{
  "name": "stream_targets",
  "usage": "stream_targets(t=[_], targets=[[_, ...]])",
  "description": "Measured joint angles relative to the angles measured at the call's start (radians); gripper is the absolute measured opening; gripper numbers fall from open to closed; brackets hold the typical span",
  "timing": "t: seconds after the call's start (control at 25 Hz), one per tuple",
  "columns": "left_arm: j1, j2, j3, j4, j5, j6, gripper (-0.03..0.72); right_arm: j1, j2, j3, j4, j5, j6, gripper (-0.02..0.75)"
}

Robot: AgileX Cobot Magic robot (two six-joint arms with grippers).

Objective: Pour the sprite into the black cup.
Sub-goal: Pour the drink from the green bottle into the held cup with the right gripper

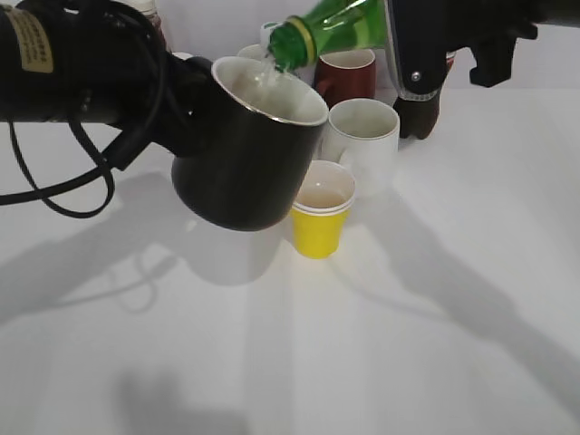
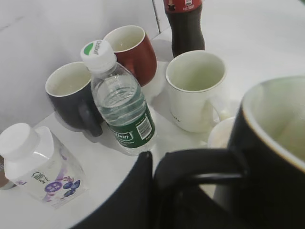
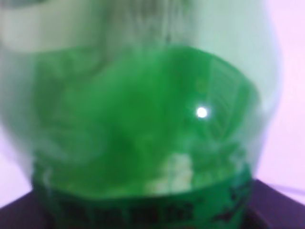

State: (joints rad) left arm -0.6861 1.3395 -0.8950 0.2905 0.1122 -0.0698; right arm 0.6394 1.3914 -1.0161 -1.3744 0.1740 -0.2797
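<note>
Tilted translucent green plastic bottle (image 1: pixel 326 32) pouring clear liquid into the wide black mug (image 1: pixel 249 149).
Left gripper (image 2: pixel 157 191) clamps the mug's handle; right gripper is closed on the bottle.

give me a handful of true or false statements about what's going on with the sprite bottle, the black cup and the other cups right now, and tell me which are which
1. The sprite is tilted with its mouth over the black cup. True.
2. The black cup stands on the table. False: it is held up in the air, tilted, by the left gripper at its handle.
3. The yellow paper cup sits in front of the white mug. True.
4. The water bottle has its cap off. False: a white cap is on it.
5. The dark red mug lies on its side. False: it stands upright, next to the dark mug.
</note>
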Motion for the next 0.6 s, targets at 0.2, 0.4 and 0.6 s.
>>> stream_targets(t=[0.2,0.4,0.6], targets=[[0.000,0.000,0.000,0.002,0.000,0.000,0.041,0.000,0.000,0.005,0.140,0.022,0.000,0.414],[0.000,0.000,0.000,0.002,-0.002,0.000,0.041,0.000,0.000,0.038,0.333,0.038,0.002,0.414],[0.000,0.000,0.000,0.003,-0.010,0.000,0.041,0.000,0.000,0.058,0.683,0.040,0.004,0.414]])
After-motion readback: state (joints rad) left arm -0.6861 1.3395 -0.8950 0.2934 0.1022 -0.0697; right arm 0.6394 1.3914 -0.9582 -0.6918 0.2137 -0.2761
